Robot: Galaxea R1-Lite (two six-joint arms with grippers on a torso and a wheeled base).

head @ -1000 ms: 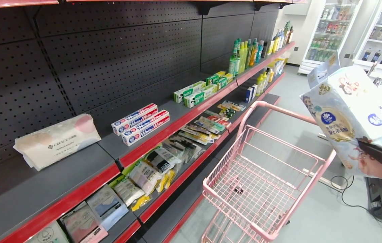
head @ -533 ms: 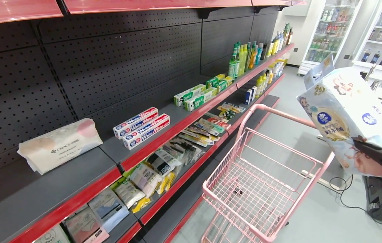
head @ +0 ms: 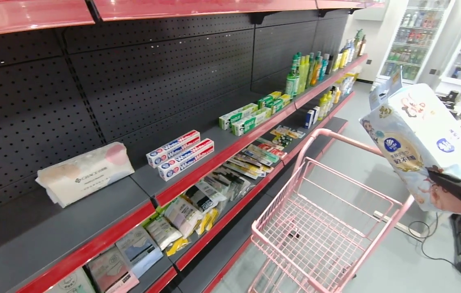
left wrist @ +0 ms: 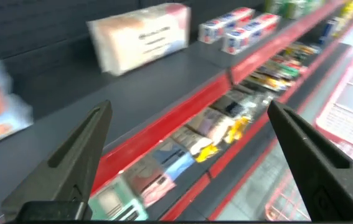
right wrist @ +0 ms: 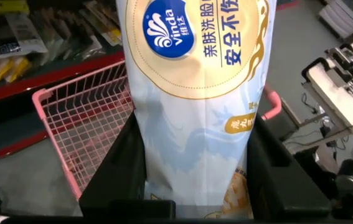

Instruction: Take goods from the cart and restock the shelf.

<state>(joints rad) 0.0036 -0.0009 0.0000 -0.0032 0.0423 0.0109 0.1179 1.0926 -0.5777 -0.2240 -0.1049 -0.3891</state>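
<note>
Right gripper (right wrist: 195,155): you're clamping the tissue pack (head: 417,138) above the cart (head: 348,141).
Your left gripper (left wrist: 188,109) gapes wide, facing the shelf (head: 92,211).

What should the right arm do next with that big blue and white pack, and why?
Probably swing the right gripper left toward the bare grey shelf beside the white wrapped tissue pack: its large blue-and-white printed pack is clamped clear of the pink wire cart, and that spot looks free.

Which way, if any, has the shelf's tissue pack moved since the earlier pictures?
No. The tissue pack keeps its gap to the toothpaste boxes; the whole head view shifted, so the camera moved.
</note>
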